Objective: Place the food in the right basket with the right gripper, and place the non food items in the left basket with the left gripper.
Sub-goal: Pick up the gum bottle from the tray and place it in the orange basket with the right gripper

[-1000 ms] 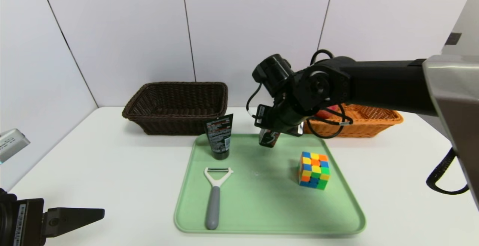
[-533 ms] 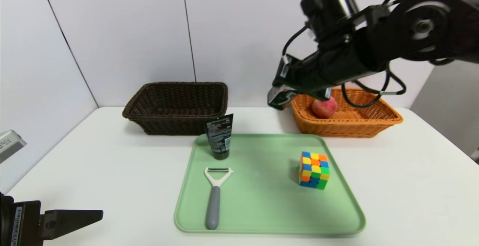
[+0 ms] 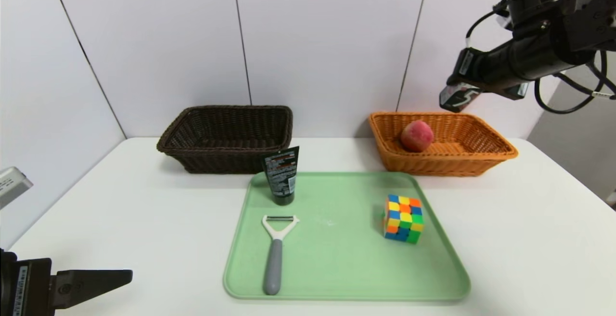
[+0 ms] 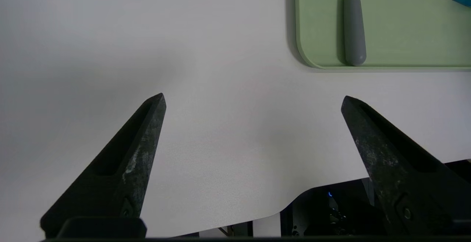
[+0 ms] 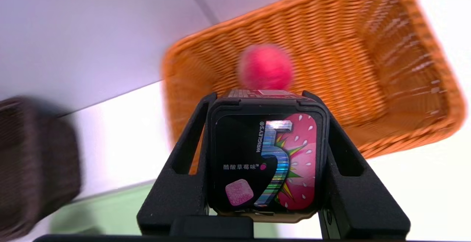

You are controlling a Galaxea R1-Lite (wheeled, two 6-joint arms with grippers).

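My right gripper [image 3: 457,97] hangs high above the orange-tan right basket [image 3: 495,155], shut on the small black box [image 5: 266,161] with the silver-blue "5" mark. A red-pink peach [image 3: 417,135] lies inside that basket. On the green tray [image 3: 337,258] stand a black squeeze tube [image 3: 282,175], a white-headed grey-handled peeler [image 3: 275,251] and a multicoloured cube [image 3: 403,219]. The dark brown left basket [image 3: 226,138] sits at the back left with nothing showing inside. My left gripper [image 4: 254,98] is open over bare table near the front left corner.
The white table [image 3: 120,210] ends at a rounded front edge [image 4: 294,197] close under my left gripper. White wall panels stand right behind both baskets.
My right gripper has lifted the black box off the tray and carried it up and to the right, to above the orange-tan basket. The left arm has stayed put.
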